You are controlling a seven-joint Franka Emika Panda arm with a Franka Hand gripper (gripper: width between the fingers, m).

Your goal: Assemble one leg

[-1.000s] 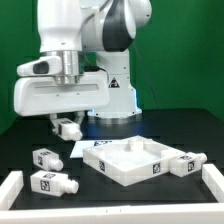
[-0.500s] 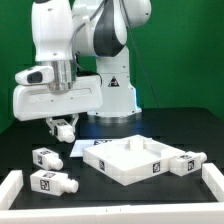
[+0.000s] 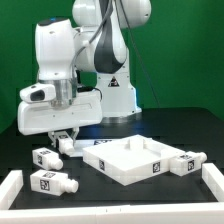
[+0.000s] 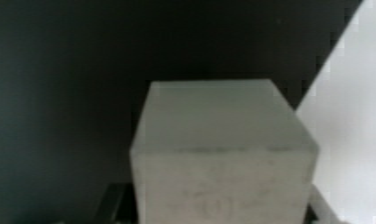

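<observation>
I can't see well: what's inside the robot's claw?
A white leg is pinched in the claw. Its blocky side shows; the part the claw squeezes is covered.

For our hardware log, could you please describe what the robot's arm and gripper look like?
The arm is glossy white with rounded, bulky shells and a dark grey band at one upper joint. Its base carries a black triangular sticker. The gripper has a wide, boxy white body. A loose thin black cable shows.
</observation>
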